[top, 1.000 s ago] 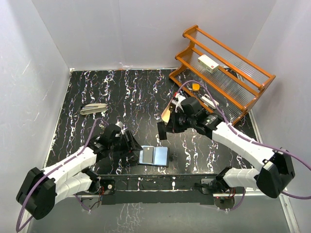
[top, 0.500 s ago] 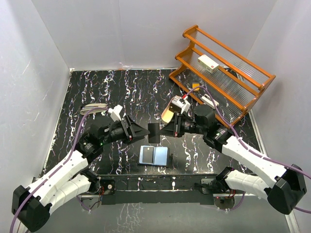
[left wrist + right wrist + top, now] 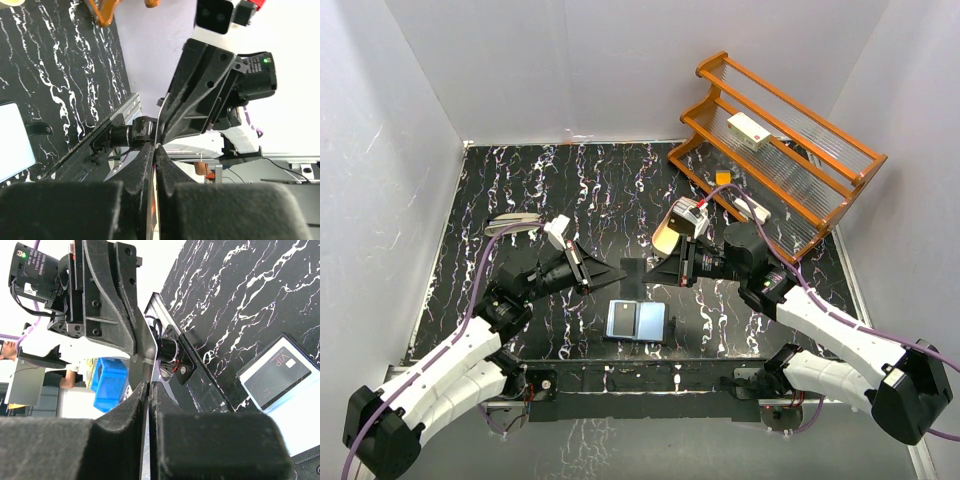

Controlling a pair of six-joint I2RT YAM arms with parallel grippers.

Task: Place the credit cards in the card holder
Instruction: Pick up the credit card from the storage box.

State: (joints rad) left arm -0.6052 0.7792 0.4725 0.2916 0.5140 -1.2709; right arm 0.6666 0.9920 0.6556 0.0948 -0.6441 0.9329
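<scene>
Plainly a hand-over: both arms met above the middle of the counter (image 3: 570, 190), and one dark card (image 3: 636, 268) hung edge-up between them. The left jaws were pinched narrow on its left edge and the right jaws on its right edge; each wrist view showed only the card's thin rim clamped between black fingers. The holder (image 3: 652, 322) lay open and flat on the counter just near of the held card, with a second dark card (image 3: 618, 318) already in its left half and its right half bare blue-grey.

To do this well, I judged that only one side should let go, and only once the other had a firm hold, since a thin card held by its rim could twist or drop. The keeping arm should then tilt the card flat and slide it low into the free pocket. The light holder might skid on the smooth counter, so the freed arm would best pin it.

As for writing, the tucked card read "VIP" (image 3: 287, 364); the finer lines on it were too small to read. A white box (image 3: 750, 130) on the far-right rack (image 3: 820, 190) carried a red mark, not legible.
</scene>
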